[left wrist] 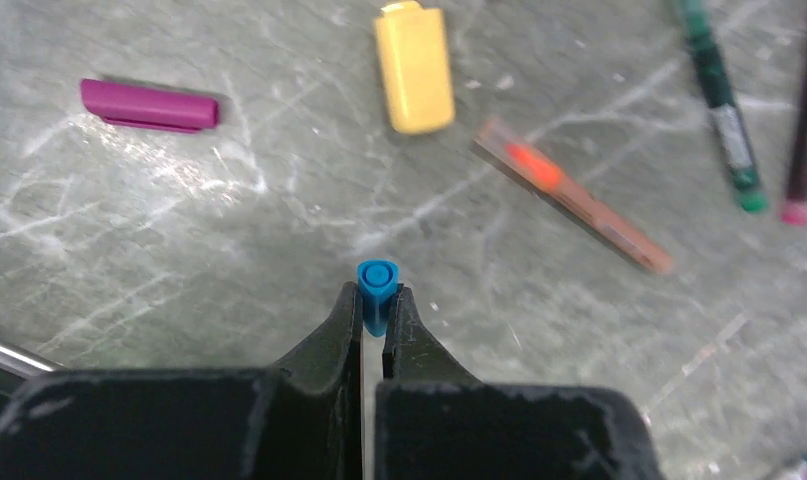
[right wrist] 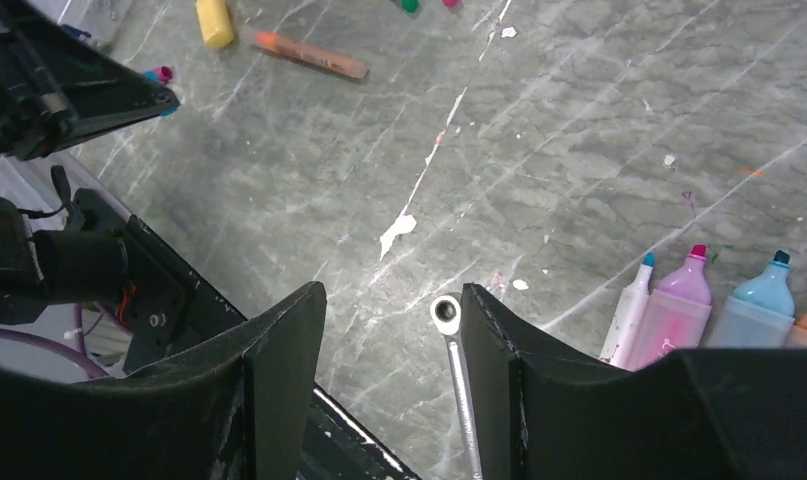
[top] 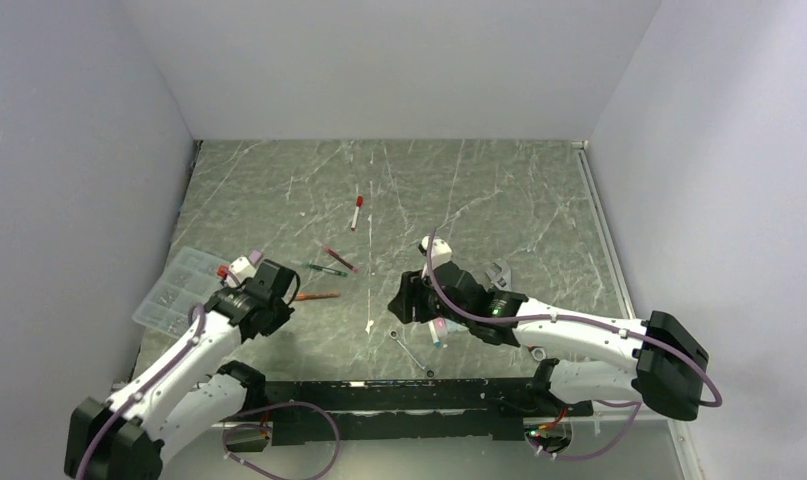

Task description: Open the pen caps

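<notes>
Over by the left edge of the surface (top: pixel 279 190), the left gripper (left wrist: pixel 372 300) is clamped right down on a small blue cap (left wrist: pixel 377 280) and holds it clear of the marble. Only the very tips of the fingers have it. That looks a thin hold to me, and a jolt could squirt the cap out and send it rolling toward the near edge.

On the marble ahead of it lie a magenta cap (left wrist: pixel 149 105) and a yellow cap (left wrist: pixel 414 68), both loose. An orange pen (left wrist: pixel 569 195), a green pen (left wrist: pixel 724 110) and a dark red pen (left wrist: pixel 804 120) lie further along. A careless release could bounce the blue cap in among them.

Nearer the middle, toward the near edge, the right gripper (right wrist: pixel 391 292) stands partly open with nothing between its jaws. A silver wrench (right wrist: pixel 457 370) lies just beside one finger. If the gripper came straight down, I'd expect it to catch the wrench head.

Furthest right, bare-tipped highlighters (right wrist: pixel 679 310) and a thin marker (right wrist: pixel 629 310) lie bunched just beside the gripper. A sideways sweep could scatter them or smear ink on the marble.
</notes>
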Tool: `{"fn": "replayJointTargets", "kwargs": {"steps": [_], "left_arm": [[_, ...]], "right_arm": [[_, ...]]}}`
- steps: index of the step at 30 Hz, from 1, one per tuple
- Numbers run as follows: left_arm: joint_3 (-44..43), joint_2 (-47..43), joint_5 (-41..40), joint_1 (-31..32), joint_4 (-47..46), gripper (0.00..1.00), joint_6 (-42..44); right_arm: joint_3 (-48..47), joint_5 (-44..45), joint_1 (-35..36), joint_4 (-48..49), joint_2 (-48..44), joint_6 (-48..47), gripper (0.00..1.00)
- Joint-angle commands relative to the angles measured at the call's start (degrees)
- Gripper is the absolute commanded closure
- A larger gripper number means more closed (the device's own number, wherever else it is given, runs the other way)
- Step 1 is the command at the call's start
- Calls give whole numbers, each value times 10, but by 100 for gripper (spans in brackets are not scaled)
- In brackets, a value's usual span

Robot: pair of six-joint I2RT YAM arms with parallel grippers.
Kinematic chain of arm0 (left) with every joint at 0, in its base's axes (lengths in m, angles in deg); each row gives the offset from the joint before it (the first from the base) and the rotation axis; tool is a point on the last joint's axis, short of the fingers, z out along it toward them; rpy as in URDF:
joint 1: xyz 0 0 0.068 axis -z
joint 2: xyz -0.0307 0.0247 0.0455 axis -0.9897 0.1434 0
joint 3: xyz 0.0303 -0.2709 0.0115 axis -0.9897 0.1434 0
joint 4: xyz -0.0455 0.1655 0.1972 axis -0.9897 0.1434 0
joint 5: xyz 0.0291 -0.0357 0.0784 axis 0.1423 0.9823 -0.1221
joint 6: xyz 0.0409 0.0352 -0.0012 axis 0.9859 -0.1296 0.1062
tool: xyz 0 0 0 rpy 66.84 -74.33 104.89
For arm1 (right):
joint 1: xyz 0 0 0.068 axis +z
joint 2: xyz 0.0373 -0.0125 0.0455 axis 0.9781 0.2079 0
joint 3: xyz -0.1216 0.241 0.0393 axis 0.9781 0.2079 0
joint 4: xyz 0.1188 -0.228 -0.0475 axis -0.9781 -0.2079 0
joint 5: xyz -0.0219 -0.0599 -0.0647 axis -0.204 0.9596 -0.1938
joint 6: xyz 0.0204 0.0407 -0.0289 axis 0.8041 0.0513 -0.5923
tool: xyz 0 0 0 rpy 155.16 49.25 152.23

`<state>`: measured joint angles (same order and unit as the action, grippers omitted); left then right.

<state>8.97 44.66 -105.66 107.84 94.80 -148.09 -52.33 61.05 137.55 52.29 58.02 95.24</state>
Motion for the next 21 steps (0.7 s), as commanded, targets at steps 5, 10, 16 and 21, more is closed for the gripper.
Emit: {"fn": "replayJointTargets", "kwargs": {"steps": [5, 10, 16, 21], "left_arm": [[0, 151, -8, -54, -95, 95, -19], [-9, 191, -8, -60, -110, 80, -17], [-2, 177, 22, -68, -117, 58, -6], [-14, 146, 45, -68, -98, 41, 12]], "right_arm": [[21, -3, 3, 23, -25, -11, 43], [14, 3, 3, 6, -28, -21, 43], [-7, 10, 3, 4, -5, -34, 42], [-55, 26, 3, -7, 36, -47, 42]]}}
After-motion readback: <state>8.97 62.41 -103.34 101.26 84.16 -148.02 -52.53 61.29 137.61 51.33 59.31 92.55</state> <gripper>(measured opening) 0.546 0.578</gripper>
